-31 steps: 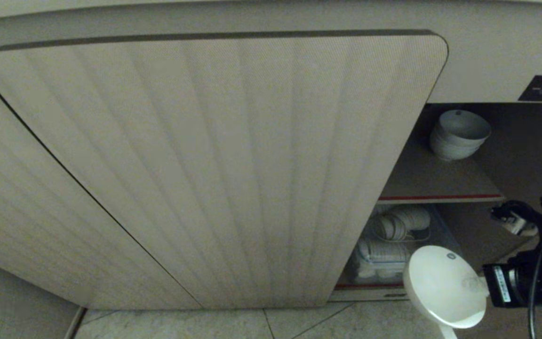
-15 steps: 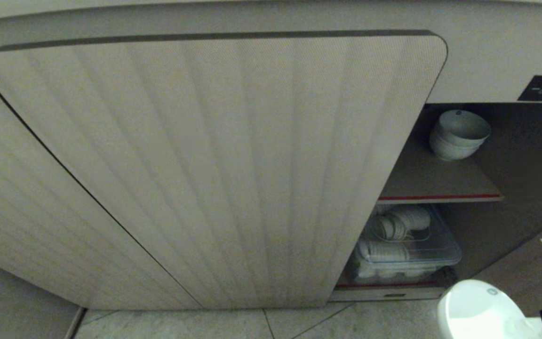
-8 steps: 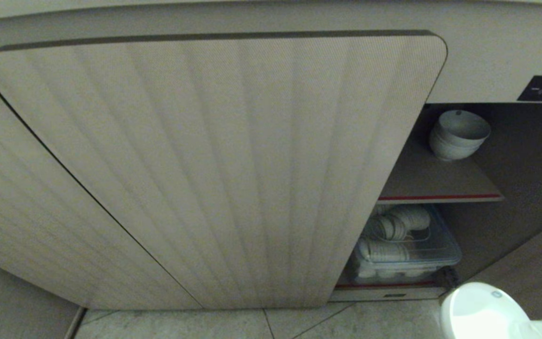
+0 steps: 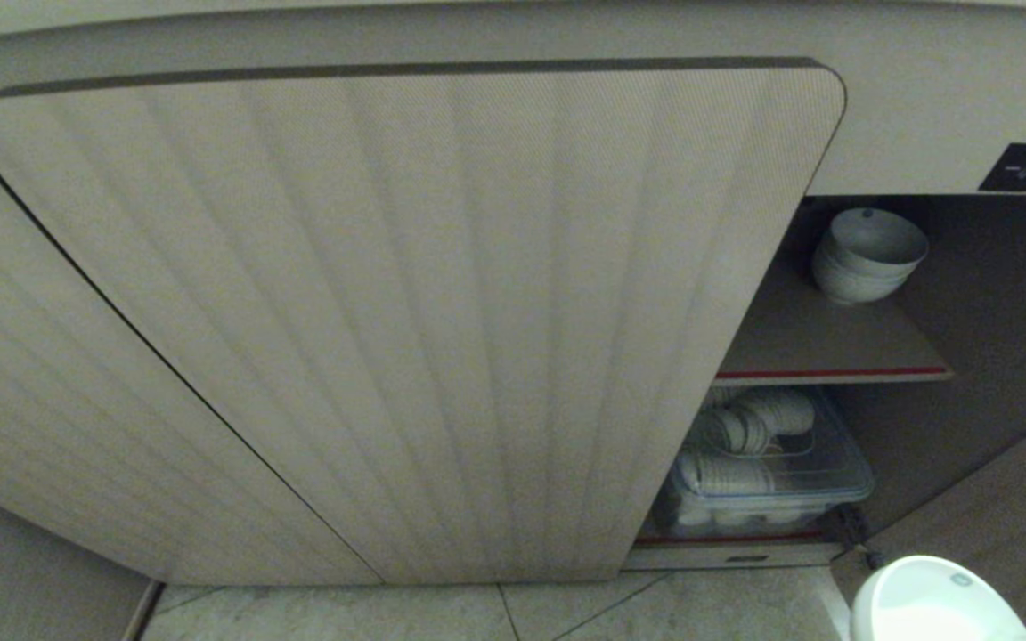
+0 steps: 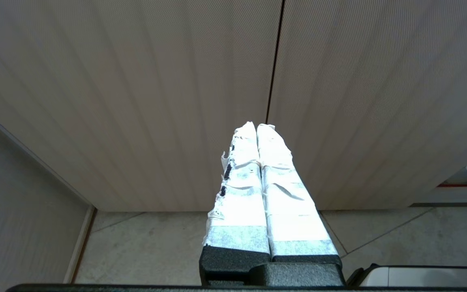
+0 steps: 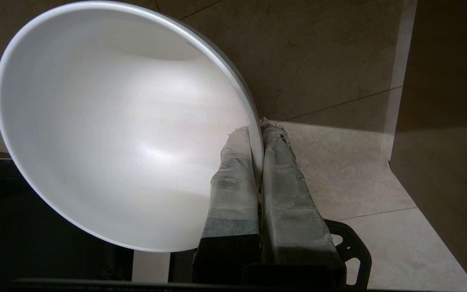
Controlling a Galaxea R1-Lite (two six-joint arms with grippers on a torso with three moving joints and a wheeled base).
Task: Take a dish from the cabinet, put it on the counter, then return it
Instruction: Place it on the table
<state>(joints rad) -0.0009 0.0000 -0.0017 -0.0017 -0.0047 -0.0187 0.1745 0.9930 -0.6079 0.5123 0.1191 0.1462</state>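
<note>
White footed bowl (image 6: 112,134), plain, pinched by its rim between the taped fingers (image 6: 233,178) of the right gripper (image 6: 256,132), jaws closed narrow on the thin wall, one finger inside and one outside; carried tilted on edge low above the tiled floor (image 6: 363,174), showing only at the lower right corner of the head view (image 4: 932,601), outside the cabinet (image 4: 967,294) and below its open compartment. Left gripper (image 5: 256,127) parked facing the ribbed beige cabinet doors (image 5: 136,89), taped fingers pressed together, holding nothing. Stack of like white bowls (image 4: 865,258) on the red-edged upper shelf (image 4: 825,343); clear lidded tub of white crockery (image 4: 767,472) below it. Counter out of view. Hazards, as judged: single-point rim grip on smooth glazed ware, likely to let the bowl pivot or slip under a quick swing; hard tile beneath, so a drop probably means breakage; open door panel (image 4: 1003,516) just beside the carrying path, a knock there liable to twist the bowl loose.
</note>
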